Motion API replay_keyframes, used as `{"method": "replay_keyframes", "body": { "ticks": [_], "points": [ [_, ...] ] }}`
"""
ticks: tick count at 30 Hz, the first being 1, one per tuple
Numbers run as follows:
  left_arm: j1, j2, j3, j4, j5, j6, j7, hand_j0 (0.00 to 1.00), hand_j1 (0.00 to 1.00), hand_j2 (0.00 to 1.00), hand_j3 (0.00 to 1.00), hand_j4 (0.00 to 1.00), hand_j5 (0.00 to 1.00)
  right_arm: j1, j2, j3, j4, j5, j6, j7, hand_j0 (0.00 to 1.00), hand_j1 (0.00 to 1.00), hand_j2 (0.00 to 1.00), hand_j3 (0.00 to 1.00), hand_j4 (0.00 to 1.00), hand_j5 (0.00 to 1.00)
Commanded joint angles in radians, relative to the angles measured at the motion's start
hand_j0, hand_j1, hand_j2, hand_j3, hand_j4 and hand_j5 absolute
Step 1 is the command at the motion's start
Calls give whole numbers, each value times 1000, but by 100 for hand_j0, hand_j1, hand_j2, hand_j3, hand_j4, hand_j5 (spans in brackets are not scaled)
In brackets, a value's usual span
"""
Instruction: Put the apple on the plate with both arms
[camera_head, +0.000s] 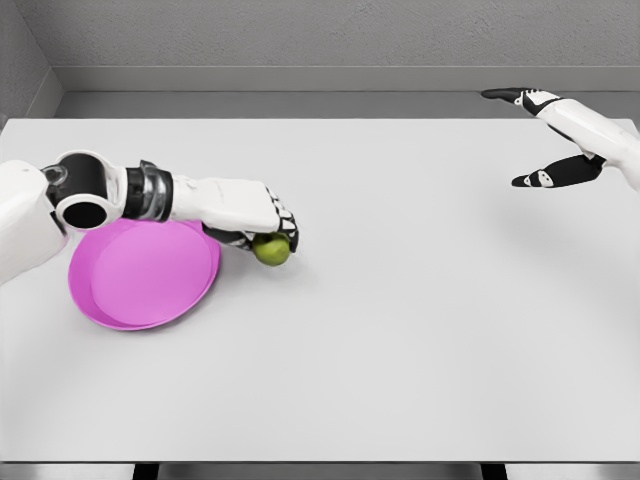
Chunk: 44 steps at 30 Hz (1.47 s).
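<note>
1. Two white arms reach over a pale grey table, one from each side of the head view.
2. At the far left, the left arm comes in with its dark-ringed elbow joint above the back-left rim of a pink plate, and its forearm crosses over the plate's back rim.
3. That plate is a shallow round dish lying flat on the left part of the table, with nothing resting in it.
4. Just right of the plate, the left hand is laid palm down over a green apple, its black-tipped fingers curled down around the fruit's top and far side, so the hand is clasped on the apple.
5. The apple sits at table level just beside the plate's right rim, outside the dish; whether it touches the rim cannot be told from here.
6. Across the middle, the tabletop is bare surface up to the grey back wall.
7. At the far right, the right hand is raised above the table's back corner, well apart from the apple and plate.
8. Its fingers are spread wide and grasp nothing: a dark fingertip points left at the top, and the thumb juts out lower down.
</note>
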Motion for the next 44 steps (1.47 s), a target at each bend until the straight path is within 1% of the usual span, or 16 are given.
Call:
{"method": "replay_keyframes", "body": {
  "ticks": [1,3,6,10,13,16,18,20,22,25,26,29,30,32,33,44],
  "points": [
    [0,84,54,-1,78,2,0,45,45,45,45,45,45,0,-1,-1,0,-7,3,0,100,100,100,100,100,100],
    [0,159,77,0,122,2,0,45,45,45,45,45,45,-2,-1,4,0,-7,3,0,100,100,100,100,100,100],
    [8,236,86,11,127,2,0,45,45,45,45,45,45,-3,1,13,0,-7,3,0,100,100,100,100,100,100],
    [41,280,86,13,117,2,-4,47,47,47,47,47,47,-3,2,16,0,-7,3,0,100,100,100,100,100,100],
    [63,285,86,14,116,2,-46,53,53,53,53,53,53,-2,4,17,0,-4,3,0,100,100,100,100,100,100],
    [74,282,86,31,116,2,-46,63,63,63,63,63,63,-2,4,21,0,13,3,0,100,100,100,100,100,100],
    [74,276,85,49,117,2,-46,75,75,75,75,75,75,-3,4,21,0,13,3,0,100,100,100,100,100,100],
    [75,274,86,59,119,2,-44,92,92,92,92,92,92,-2,4,21,1,13,3,0,100,100,100,100,100,100],
    [75,274,85,65,122,2,-42,100,100,100,100,100,100,-2,2,21,1,13,3,0,100,100,100,100,100,100],
    [66,195,85,59,154,2,-33,100,100,100,100,100,100,-2,4,21,0,13,3,0,100,100,100,100,100,100],
    [66,121,85,56,223,2,-33,100,100,100,100,100,100,-2,2,21,0,13,3,0,100,100,100,100,100,100],
    [35,61,108,63,321,2,-33,100,100,100,100,100,100,-5,2,21,-2,13,3,0,100,100,100,100,100,100],
    [35,63,141,92,328,2,-35,100,100,100,100,100,100,-6,2,19,0,13,3,0,100,100,100,100,100,100],
    [34,47,230,273,325,2,-36,100,100,100,100,100,100,-11,1,21,-2,11,3,0,100,100,100,100,100,100],
    [34,40,246,329,323,2,-36,100,100,100,100,100,100,-18,-1,19,-2,11,3,0,100,100,100,100,100,100],
    [37,38,249,418,318,2,-35,100,100,100,100,100,100,-20,-2,21,0,11,3,0,100,100,100,100,100,100]
  ]
}}
